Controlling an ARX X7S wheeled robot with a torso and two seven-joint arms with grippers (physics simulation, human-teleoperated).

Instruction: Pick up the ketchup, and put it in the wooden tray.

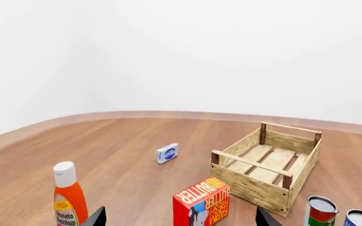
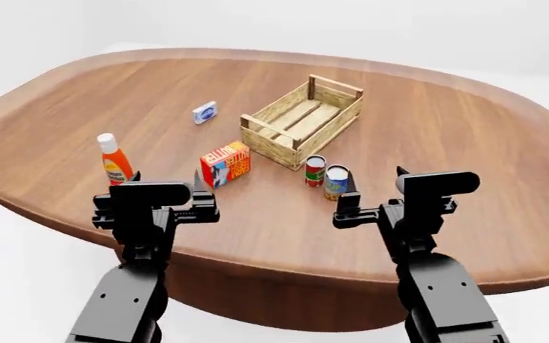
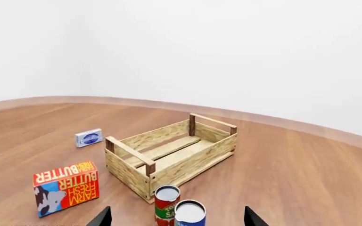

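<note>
Black left gripper [image 2: 165,179] sits low left in the head view, fingers spread apart, nothing between them. Only its two dark fingertips [image 1: 96,217] poke in at the bottom edge of the left wrist view. Black right gripper [image 2: 370,182] sits low right in the head view, also spread wide, empty; its tips [image 3: 102,217] show at the bottom of the right wrist view.

Ketchup [image 2: 114,161] stands upright on the table [image 2: 446,128], left of centre in the head view, just beyond and slightly left of the left gripper, not touched by it. In the left wrist view it is at lower left [image 1: 68,197], white cap up, label facing the camera.

Butter box [image 2: 226,163] stands right of the ketchup, near the centre of the head view, apart from the bottle. Two cans next: a red-labelled can [image 2: 316,171] and a blue-labelled can [image 2: 337,181], just beside each other, in front of the right gripper.

Tray [image 2: 303,121] lies upper centre in the head view, beyond the box and cans, angled, nothing inside, slatted bottom visible [image 3: 168,153]. Red can is near its closest corner.

Small blue-white box [image 2: 204,112] lies left of the tray, upper left of centre, apart from everything.
</note>
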